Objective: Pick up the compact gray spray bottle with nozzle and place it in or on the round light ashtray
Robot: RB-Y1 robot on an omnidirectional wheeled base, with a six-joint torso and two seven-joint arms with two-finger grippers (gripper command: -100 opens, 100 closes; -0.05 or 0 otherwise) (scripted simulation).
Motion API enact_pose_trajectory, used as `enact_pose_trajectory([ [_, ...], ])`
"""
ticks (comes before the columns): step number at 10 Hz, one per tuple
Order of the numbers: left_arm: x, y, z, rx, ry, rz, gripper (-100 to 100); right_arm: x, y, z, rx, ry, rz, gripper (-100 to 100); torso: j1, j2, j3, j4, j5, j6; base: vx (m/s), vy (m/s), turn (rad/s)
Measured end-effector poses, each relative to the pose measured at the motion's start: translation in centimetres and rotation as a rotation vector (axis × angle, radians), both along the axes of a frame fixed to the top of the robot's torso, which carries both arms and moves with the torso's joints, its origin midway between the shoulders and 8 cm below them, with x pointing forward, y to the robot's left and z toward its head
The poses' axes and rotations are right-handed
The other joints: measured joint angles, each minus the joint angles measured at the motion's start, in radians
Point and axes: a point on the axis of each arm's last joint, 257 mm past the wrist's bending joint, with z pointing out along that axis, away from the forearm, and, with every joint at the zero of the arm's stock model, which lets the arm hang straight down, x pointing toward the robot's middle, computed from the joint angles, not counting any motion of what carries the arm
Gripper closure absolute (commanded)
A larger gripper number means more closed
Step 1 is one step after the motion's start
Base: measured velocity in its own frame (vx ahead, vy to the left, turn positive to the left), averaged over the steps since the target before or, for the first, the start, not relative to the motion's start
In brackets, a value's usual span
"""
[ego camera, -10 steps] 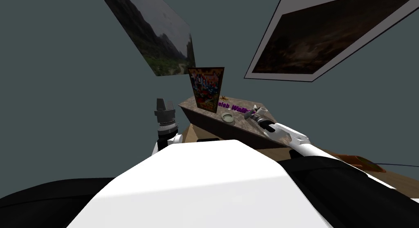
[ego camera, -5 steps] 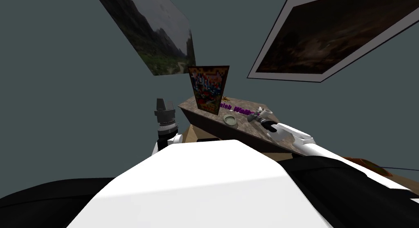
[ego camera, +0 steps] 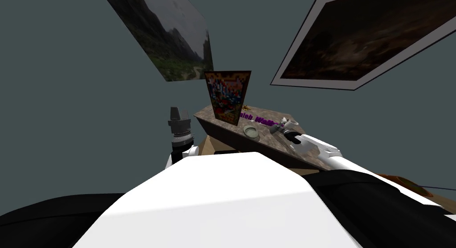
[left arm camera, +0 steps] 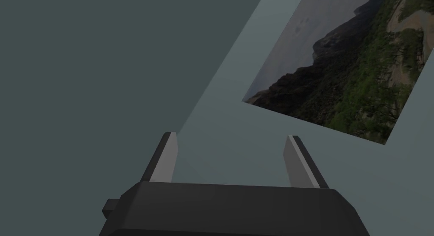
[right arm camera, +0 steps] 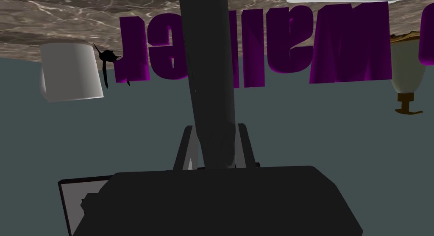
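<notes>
On the brown marbled counter, my right gripper has its two fingers pressed on the sides of a dark grey, slim spray bottle that stands up between them. In the head view the right gripper and the spray bottle sit at the counter's right part. The round light ashtray lies on the counter a short way left of them, with nothing in it. My left gripper is open and holds nothing; the left gripper hangs left of the counter.
A white cup stands on the counter close beside the bottle, with a small black figure next to it. Purple block letters run behind. A colourful box stands upright at the counter's front left.
The fingers of my right gripper have come in from wide open onto the spray bottle. The head view has shifted slightly; the ashtray and cup lie as before.
</notes>
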Motion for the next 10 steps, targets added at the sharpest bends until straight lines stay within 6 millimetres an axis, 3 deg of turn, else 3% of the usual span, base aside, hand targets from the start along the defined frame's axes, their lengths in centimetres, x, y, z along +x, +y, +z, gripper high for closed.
enact_pose_trajectory([
  [2, 0.0, 0.0, 0.0, 0.000, 0.000, 0.000, 0, 0.0, 0.0, 0.0, 0.000, 0.000, 0.000, 100, 0.000, 0.001, 0.000, 0.000, 0.000, 0.000, 0.000, 0.000, 0.000],
  [3, 0.0, 0.0, 0.0, 0.000, 0.000, 0.000, 0, 0.0, 0.0, 0.0, 0.000, 0.000, 0.000, 0, 0.000, 0.001, 0.000, 0.000, 0.000, 0.000, 0.000, 0.000, 0.000],
  [4, 0.0, 0.0, 0.0, 0.000, 0.000, 0.000, 0, 0.0, 0.0, 0.0, 0.000, 0.000, 0.000, 100, 0.000, 0.001, 0.000, 0.000, 0.000, 0.000, 0.000, 0.000, 0.000],
  [5, 0.0, 0.0, 0.0, 0.000, 0.000, 0.000, 0, 0.0, 0.0, 0.0, 0.000, 0.000, 0.000, 0, 0.000, 0.001, 0.000, 0.000, 0.000, 0.000, 0.000, 0.000, 0.000],
  [6, 0.0, 0.0, 0.0, 0.000, 0.000, 0.000, 0, 0.0, 0.0, 0.0, 0.000, 0.000, 0.000, 100, 0.000, 0.001, 0.000, 0.000, 0.000, 0.000, -0.001, 0.030, -0.190],
  [10, 0.0, 0.0, 0.0, 0.000, 0.000, 0.000, 0, 1.2, 2.9, 0.2, -0.003, -0.001, 0.038, 100, 0.007, 0.005, 0.000, -0.004, -0.005, 0.003, -0.016, 0.093, -0.151],
])
